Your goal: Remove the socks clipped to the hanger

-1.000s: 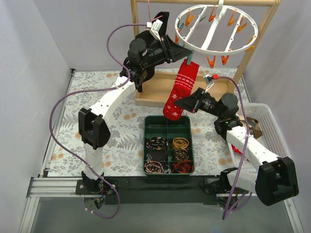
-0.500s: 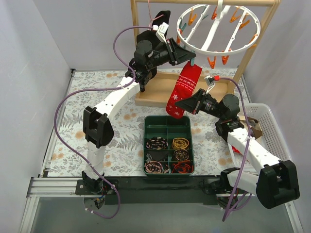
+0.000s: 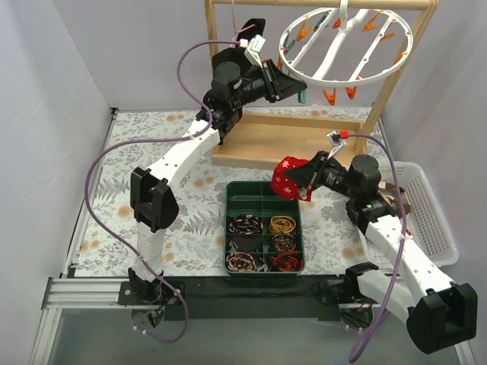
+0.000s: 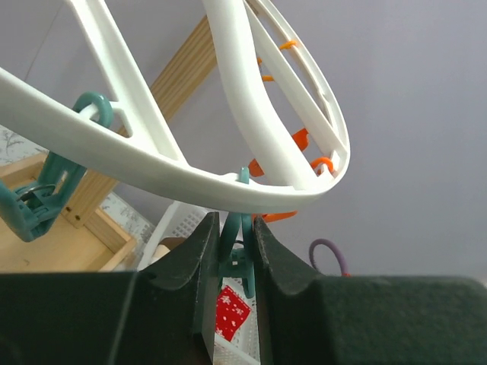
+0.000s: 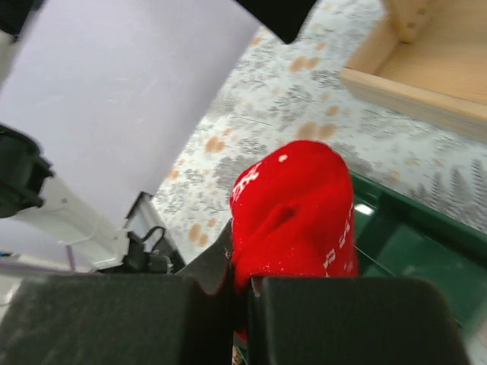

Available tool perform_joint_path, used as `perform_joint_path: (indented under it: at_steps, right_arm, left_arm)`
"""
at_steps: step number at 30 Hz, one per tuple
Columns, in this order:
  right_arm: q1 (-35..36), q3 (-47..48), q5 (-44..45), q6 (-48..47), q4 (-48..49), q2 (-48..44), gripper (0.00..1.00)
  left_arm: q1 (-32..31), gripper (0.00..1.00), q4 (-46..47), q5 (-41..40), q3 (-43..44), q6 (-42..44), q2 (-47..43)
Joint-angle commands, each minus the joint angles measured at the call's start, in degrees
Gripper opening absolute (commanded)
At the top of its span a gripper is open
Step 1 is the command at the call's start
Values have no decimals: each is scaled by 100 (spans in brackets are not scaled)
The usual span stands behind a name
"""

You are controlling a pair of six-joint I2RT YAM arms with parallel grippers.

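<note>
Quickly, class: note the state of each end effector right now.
Left end effector: closed on a teal clip.
Right end effector: closed on the red sock.

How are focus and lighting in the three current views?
Top external: sharp, evenly lit. Left wrist: hanger and teal clip fairly crisp, near jaws dark and soft. Right wrist: sock oversaturated, its folds hard to read; jaws blurred black, table behind soft.
</note>
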Motion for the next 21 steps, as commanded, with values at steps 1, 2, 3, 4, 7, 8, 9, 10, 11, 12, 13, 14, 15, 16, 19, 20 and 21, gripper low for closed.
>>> perform_joint_path:
  at_steps: [1, 2, 3, 4, 7, 8, 9, 10, 11, 12, 13, 14, 15, 16, 19, 20, 21]
  right_arm:
    - [-105, 750, 1319, -1461, -2255, -387, 1]
    - [-157, 849, 1923, -1577, -2929, -500, 1]
    - [-193, 963, 2233, -1648, -3188, -545, 1]
    - [-219, 1129, 2558, -1761, -3460, -580, 1]
    - [-360, 1490, 3964, -1999, -4358, -633, 1]
    - [-438, 1552, 4551, -2035, -4699, -607, 1]
    - [-500, 1622, 4853, -2052, -4850, -598, 1]
    - [-562, 1701, 5117, -2061, -4991, -581, 1]
    - [-702, 1807, 5615, -2079, -5123, -546, 1]
    - [-764, 1842, 5838, -2079, -5289, -537, 1]
    - [-843, 1860, 6023, -2070, -5343, -537, 1]
    - [-1009, 1843, 6286, -2079, -5361, -537, 1]
    - [-1106, 1825, 6358, -2096, -5370, -537, 1]
    - [-1194, 1790, 6420, -2114, -5353, -537, 1]
    - [-1537, 1510, 6640, -1992, -5283, -572, 1]
    - [-1712, 1430, 6744, -1939, -5265, -554, 1]
    - [-1801, 1264, 6763, -1782, -5256, -537, 1]
  left_arm:
    - [-28, 12, -459, -203, -41, 341, -395]
    - [-28, 17, -520, -203, -67, 385, -431]
    - [-37, 20, -634, -229, -111, 437, -466]
    - [-37, 22, -696, -273, -138, 516, -518]
    - [-28, 44, -977, -282, -190, 683, -659]
    - [-28, 50, -1013, -274, -217, 710, -764]
    - [-37, 58, -1013, -274, -252, 737, -826]
    - [-28, 63, -1170, -265, -365, 754, -879]
    - [-28, 65, -1206, -265, -410, 772, -958]
    - [-28, 69, -1267, -265, -463, 789, -1071]
    - [-37, 71, -1285, -256, -585, 790, -1160]
    - [-28, 72, -1346, -247, -630, 781, -1221]
    - [-28, 72, -1390, -230, -682, 789, -1361]
    - [-37, 73, -1417, -221, -735, 790, -1432]
    - [-28, 74, -1531, -238, -1034, 755, -1774]
    - [-28, 74, -1592, -256, -1234, 754, -1889]
    - [-28, 75, -1593, -273, -1341, 754, -1994]
